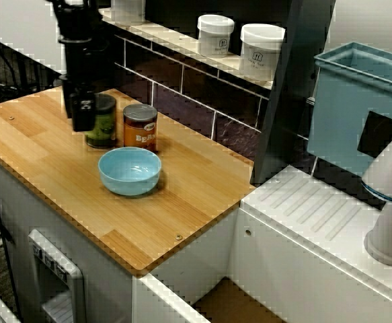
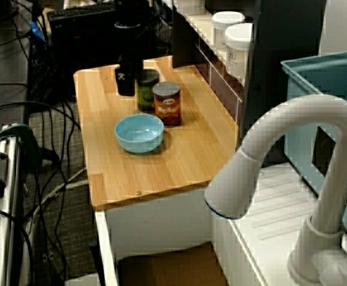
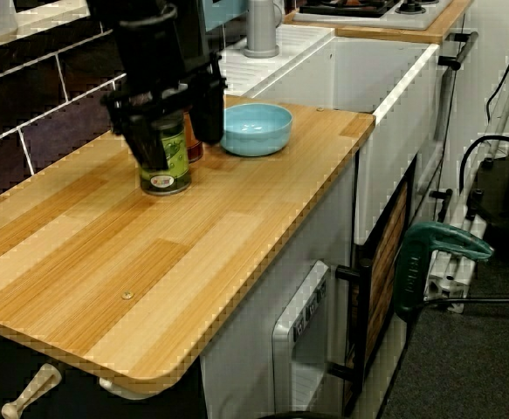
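Observation:
My black gripper (image 3: 174, 131) reaches down beside a green-labelled jar (image 3: 167, 166) that stands upright on the wooden counter (image 3: 149, 262). Both fingers show to the left of the jar. The fingers are spread wide, so the gripper is open beside the jar. In the view from the front, the gripper (image 1: 88, 111) partly hides the jar (image 1: 103, 124). An orange bean can (image 1: 140, 126) stands right beside the jar. A light blue bowl (image 1: 130, 169) sits empty just in front of the can.
Two white lidded tubs (image 1: 215, 33) (image 1: 261, 50) stand on the tiled ledge behind. A teal bin (image 1: 357, 108) and a white faucet (image 2: 292, 173) are over the sink side, past the counter's right edge. Cables and a black frame lie off the left end.

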### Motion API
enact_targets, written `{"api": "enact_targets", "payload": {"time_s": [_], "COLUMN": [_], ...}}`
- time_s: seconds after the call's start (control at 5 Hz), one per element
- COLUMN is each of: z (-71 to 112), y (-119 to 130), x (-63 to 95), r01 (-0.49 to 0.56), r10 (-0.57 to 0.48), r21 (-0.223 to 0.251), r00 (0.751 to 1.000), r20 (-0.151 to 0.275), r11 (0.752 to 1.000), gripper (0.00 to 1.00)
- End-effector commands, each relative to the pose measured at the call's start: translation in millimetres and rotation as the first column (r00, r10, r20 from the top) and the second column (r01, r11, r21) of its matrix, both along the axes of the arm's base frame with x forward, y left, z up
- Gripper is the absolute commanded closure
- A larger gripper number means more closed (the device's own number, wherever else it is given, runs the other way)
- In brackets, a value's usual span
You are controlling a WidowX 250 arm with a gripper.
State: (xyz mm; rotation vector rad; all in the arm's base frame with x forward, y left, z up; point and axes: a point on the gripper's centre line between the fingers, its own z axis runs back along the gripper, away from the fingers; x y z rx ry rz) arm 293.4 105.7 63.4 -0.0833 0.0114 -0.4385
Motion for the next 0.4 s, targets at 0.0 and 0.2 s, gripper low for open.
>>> {"api": "enact_targets", "payload": {"time_s": [0.0,0.2], "z": [36.0,38.9], "y": [0,-2], "x": [16.5,0.2], "r01": [0.028,0.027], "r10": [-0.03,-0.028], "r21": [0.028,0.013], "r00": [0.997,0.996], "r20": [0.066,0.084], "r11": [0.999,1.0], "gripper": [0.0,0.0]}}
